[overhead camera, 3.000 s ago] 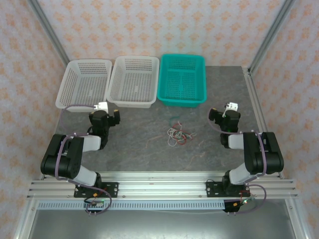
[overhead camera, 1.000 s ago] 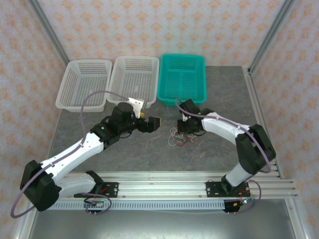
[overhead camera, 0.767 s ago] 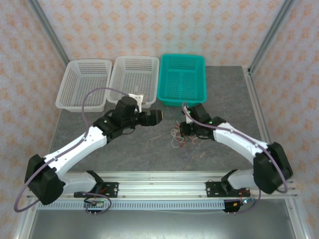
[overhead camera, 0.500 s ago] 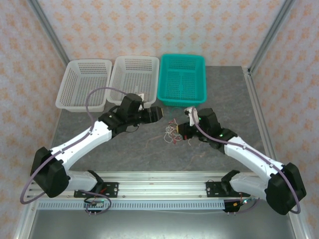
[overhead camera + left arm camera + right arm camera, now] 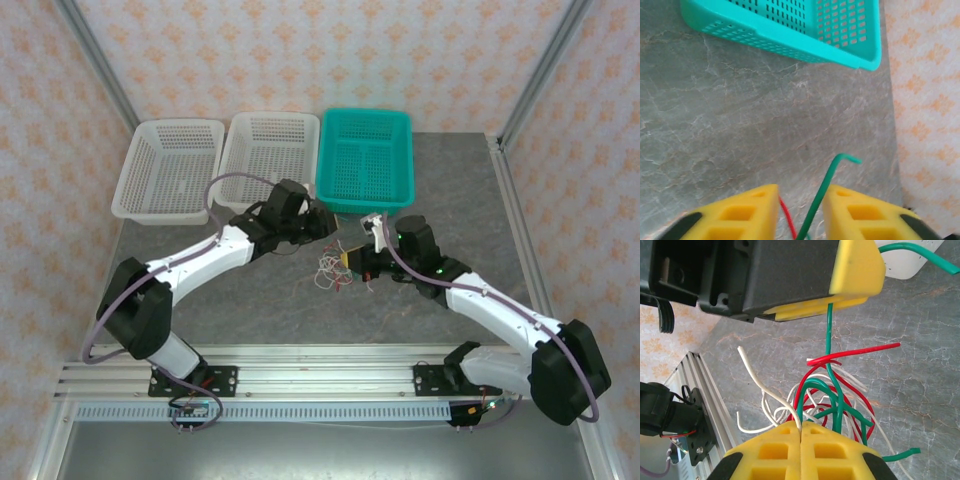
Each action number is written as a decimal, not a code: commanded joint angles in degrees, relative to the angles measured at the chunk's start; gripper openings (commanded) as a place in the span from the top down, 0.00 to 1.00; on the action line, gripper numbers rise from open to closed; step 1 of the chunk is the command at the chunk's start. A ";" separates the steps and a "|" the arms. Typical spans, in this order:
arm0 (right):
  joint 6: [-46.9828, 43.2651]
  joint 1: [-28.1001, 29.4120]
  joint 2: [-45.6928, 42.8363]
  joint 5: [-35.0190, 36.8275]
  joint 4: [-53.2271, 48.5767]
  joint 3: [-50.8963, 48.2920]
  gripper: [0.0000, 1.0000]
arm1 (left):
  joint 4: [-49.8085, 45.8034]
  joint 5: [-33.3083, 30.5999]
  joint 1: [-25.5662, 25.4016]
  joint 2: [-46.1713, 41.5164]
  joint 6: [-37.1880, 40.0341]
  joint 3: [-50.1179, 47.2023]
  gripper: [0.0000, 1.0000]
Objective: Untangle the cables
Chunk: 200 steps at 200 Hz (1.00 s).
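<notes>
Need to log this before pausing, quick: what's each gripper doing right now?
Left gripper: open, green cable running between its jaws.
Right gripper: shut on the tangled cables.

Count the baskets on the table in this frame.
3. A white basket at the far left of the table, a second white basket next to it, and a teal basket at the right end of the row. None appears hidden.

Your left arm (image 5: 190,262) and right arm (image 5: 500,305): white link shells, black joint housings, black bases. Purple-grey cable (image 5: 237,179) loops along each. Your left gripper (image 5: 800,200): yellow fingers (image 5: 747,212) with square moulded recesses, black body behind. Your right gripper (image 5: 800,432): same yellow fingers (image 5: 772,447), same recesses. Small white block (image 5: 377,226) at right wrist.
</notes>
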 commanded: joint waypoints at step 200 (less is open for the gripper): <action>9.23 0.89 -6.20 17.05 -4.86 0.66 0.28 | -9.27 -5.11 6.90 -16.68 11.38 0.68 1.00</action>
